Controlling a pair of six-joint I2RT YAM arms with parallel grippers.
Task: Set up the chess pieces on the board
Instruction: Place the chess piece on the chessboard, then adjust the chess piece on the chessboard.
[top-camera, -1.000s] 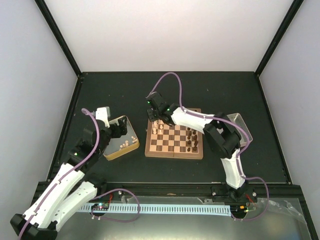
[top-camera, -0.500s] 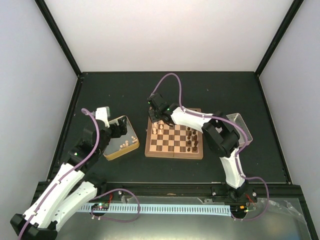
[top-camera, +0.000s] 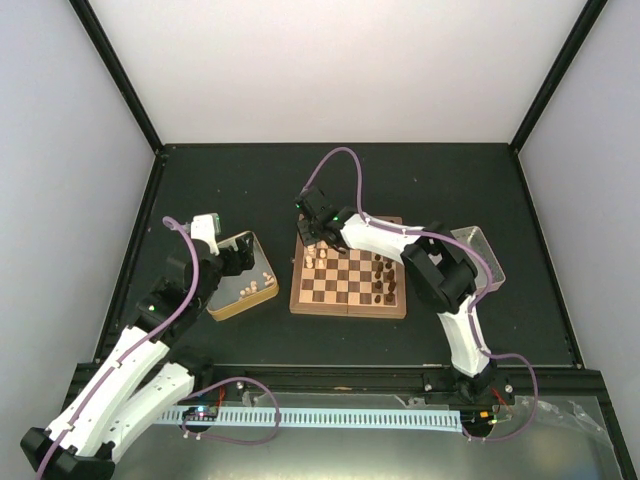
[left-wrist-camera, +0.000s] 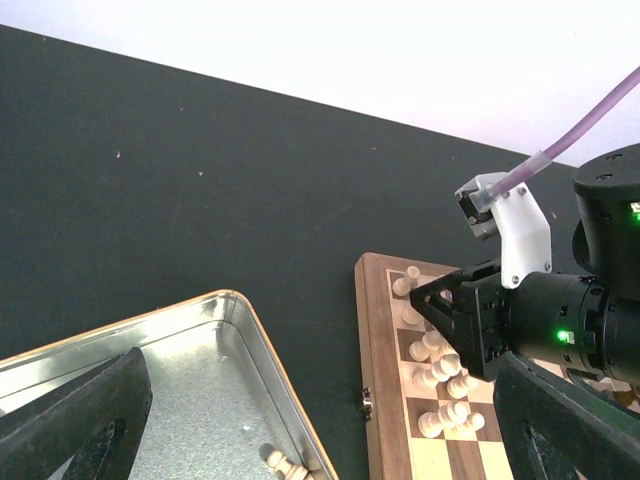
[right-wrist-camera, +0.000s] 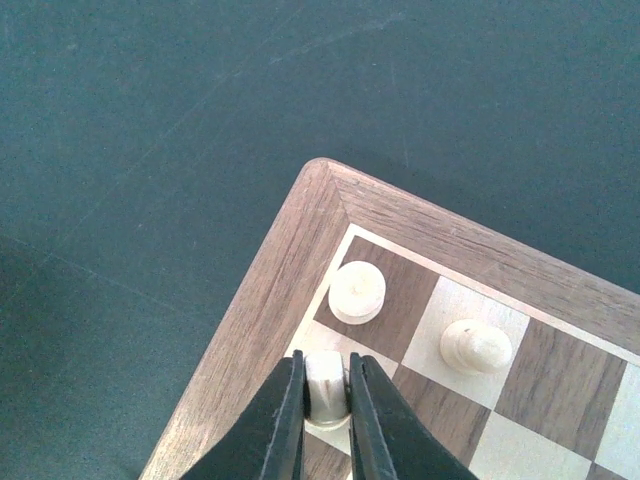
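The board (top-camera: 347, 310) lies mid-table, with pale chess pieces (top-camera: 318, 258) along its left side and dark ones (top-camera: 382, 280) on its right. My right gripper (top-camera: 312, 240) is at the board's far-left corner. In the right wrist view it (right-wrist-camera: 326, 400) is shut on a pale piece (right-wrist-camera: 326, 378) that stands on the edge square next to the corner. Two other pale pieces (right-wrist-camera: 357, 291) (right-wrist-camera: 476, 345) stand just beyond it. My left gripper (top-camera: 238, 258) hangs open over the gold tin (top-camera: 240, 310), nothing between its fingers (left-wrist-camera: 100, 410).
The tin holds loose pale pieces (top-camera: 258, 285), one lying by its wall (left-wrist-camera: 280, 465). A silver-grey tray (top-camera: 482, 248) sits right of the board, partly behind the right arm. Pale walls with black posts bound the dark table.
The right gripper has settled slightly lower at the board's far-left corner with the pale piece between its fingers. The left arm has barely shifted.
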